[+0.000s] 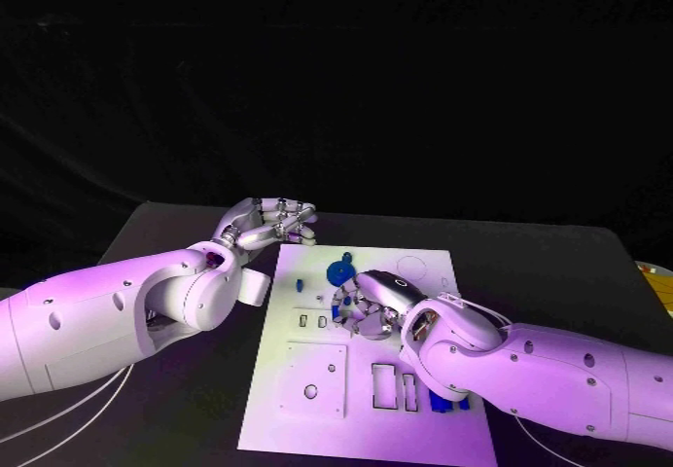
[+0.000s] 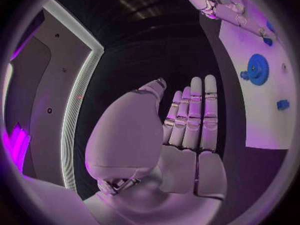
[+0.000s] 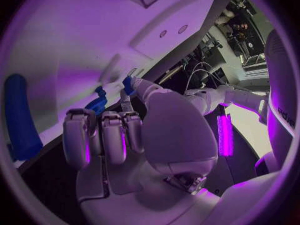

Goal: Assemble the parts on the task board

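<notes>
The left hand (image 1: pixel 269 222) is held at about eleven o'clock of the head view with fingers (image 2: pixel 197 110) straight, close together and grasping nothing, while the right hand (image 1: pixel 368 304) is lowered at centre, its arm entering from four o'clock, fingers (image 3: pixel 103 135) curled inward.

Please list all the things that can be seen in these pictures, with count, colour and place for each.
table: one, black, under everything.
task board: one, white plate, middle of the table, with cut-outs and holes.
gear: one, blue, toothed, on the board's far part; also in the left wrist view.
small parts: several, blue; one on the board left of the gear, some at the board's near right edge.
left hand: one, silver, beyond the board's far left corner, holding nothing.
right hand: one, silver, over the board's middle; whether it holds a part is unclear.
</notes>
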### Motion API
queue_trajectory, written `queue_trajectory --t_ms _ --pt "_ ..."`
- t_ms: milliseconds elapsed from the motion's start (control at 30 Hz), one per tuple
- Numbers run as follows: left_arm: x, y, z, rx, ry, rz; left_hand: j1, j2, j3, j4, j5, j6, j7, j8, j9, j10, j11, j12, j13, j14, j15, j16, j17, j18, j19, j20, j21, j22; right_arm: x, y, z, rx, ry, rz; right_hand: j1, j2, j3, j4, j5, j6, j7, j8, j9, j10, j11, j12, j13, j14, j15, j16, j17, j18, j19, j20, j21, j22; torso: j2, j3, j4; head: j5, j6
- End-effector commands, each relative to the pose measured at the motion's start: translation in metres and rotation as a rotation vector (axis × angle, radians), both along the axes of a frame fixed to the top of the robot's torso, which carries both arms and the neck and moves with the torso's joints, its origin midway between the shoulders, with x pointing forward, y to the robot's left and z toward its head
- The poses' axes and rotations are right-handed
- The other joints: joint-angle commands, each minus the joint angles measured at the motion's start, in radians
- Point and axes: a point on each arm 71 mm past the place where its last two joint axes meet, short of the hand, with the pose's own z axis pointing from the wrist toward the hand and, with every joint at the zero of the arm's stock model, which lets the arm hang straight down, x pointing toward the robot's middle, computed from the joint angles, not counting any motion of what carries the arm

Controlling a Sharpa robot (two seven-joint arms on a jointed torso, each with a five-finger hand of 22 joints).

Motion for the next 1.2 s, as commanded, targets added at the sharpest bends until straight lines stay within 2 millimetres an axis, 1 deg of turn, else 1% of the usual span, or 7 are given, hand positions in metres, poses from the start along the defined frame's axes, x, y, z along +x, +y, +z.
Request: queue_trajectory --t_ms 33,200,567,800,1000,1200 --pt "-0.001 -0.003 0.001 -0.012 -0.002 -0.020 0.010 0.001 0.007 0.000 -0.004 -0.006 0.001 -0.004 0.002 0.003 0.003 -0.003 0.001 -0.006 0.000 0.007 0.002 0.018 -0.004 0.001 0.004 0.001 -0.002 0.003 -0.003 -0.042 -0.012 0.016 -0.007 0.001 0.005 0.000 0.004 0.022 -0.016 0.006 0.014 0.041 -0.008 -0.002 0.180 0.092 -0.007 0.005 0.213 -0.019 0.020 -0.006 -0.001 0.148 0.000 0.0002 -0.0010 0.001 -0.002" --pt "-0.001 -0.003 0.001 -0.012 -0.001 -0.021 0.010 0.001 0.007 0.000 -0.004 -0.006 0.001 -0.004 0.002 0.003 0.003 -0.003 0.001 -0.006 0.000 0.007 0.002 0.018 -0.004 0.001 0.004 0.001 -0.003 0.005 -0.005 -0.053 -0.005 0.023 -0.010 -0.001 0.004 0.001 0.004 0.022 -0.016 0.007 0.014 0.041 -0.008 -0.003 0.180 0.092 -0.007 0.005 0.212 -0.019 0.020 -0.006 -0.001 0.148 0.000 0.0001 0.0002 -0.003 -0.004" --pt "-0.001 -0.002 0.001 -0.012 0.000 -0.022 0.010 0.001 0.007 0.000 -0.004 -0.006 0.001 -0.004 0.002 0.003 0.003 -0.003 0.001 -0.006 0.000 0.007 0.002 0.018 -0.004 0.001 0.004 0.001 -0.004 0.008 -0.010 -0.074 0.011 0.027 -0.012 -0.003 0.004 0.001 0.004 0.022 -0.017 0.007 0.015 0.041 -0.008 -0.002 0.180 0.092 -0.007 0.005 0.213 -0.019 0.020 -0.006 -0.001 0.148 0.000 -0.0002 0.0009 -0.001 -0.008" --pt "-0.001 -0.002 0.001 -0.011 0.000 -0.021 0.010 0.001 0.007 0.000 -0.004 -0.006 0.001 -0.004 0.002 0.003 0.003 -0.003 0.001 -0.006 0.000 0.007 0.002 0.018 -0.004 0.001 0.004 0.001 -0.003 0.008 -0.013 -0.091 0.017 0.030 -0.016 -0.007 0.003 0.001 0.004 0.022 -0.017 0.007 0.015 0.041 -0.009 -0.003 0.179 0.092 -0.008 0.005 0.211 -0.019 0.019 -0.007 -0.002 0.147 -0.001 -0.0011 0.0010 -0.001 -0.008" --pt "-0.001 -0.002 0.001 -0.011 0.001 -0.022 0.010 -0.001 0.009 0.001 -0.005 -0.004 0.001 -0.004 0.003 0.005 0.002 -0.005 0.002 -0.008 0.000 0.008 0.005 0.018 -0.007 0.001 0.009 0.003 -0.003 0.008 -0.014 -0.101 0.017 0.032 -0.019 -0.012 0.002 0.000 0.003 0.020 -0.016 0.006 0.015 0.039 -0.009 -0.005 0.177 0.092 -0.008 0.005 0.210 -0.018 0.017 -0.007 -0.005 0.144 0.000 -0.0011 0.0014 -0.001 -0.006" --pt "-0.001 -0.001 0.001 -0.011 0.001 -0.021 0.010 -0.001 0.009 0.001 -0.005 -0.004 0.001 -0.004 0.003 0.005 0.002 -0.005 0.002 -0.008 0.000 0.008 0.005 0.018 -0.007 0.001 0.009 0.003 -0.003 0.008 -0.015 -0.110 0.018 0.032 -0.025 -0.016 0.002 0.002 0.001 0.015 -0.015 0.004 0.014 0.036 -0.008 -0.008 0.174 0.091 -0.007 0.004 0.208 -0.017 0.016 -0.007 -0.007 0.142 -0.001 -0.0013 0.0011 -0.004 -0.008"
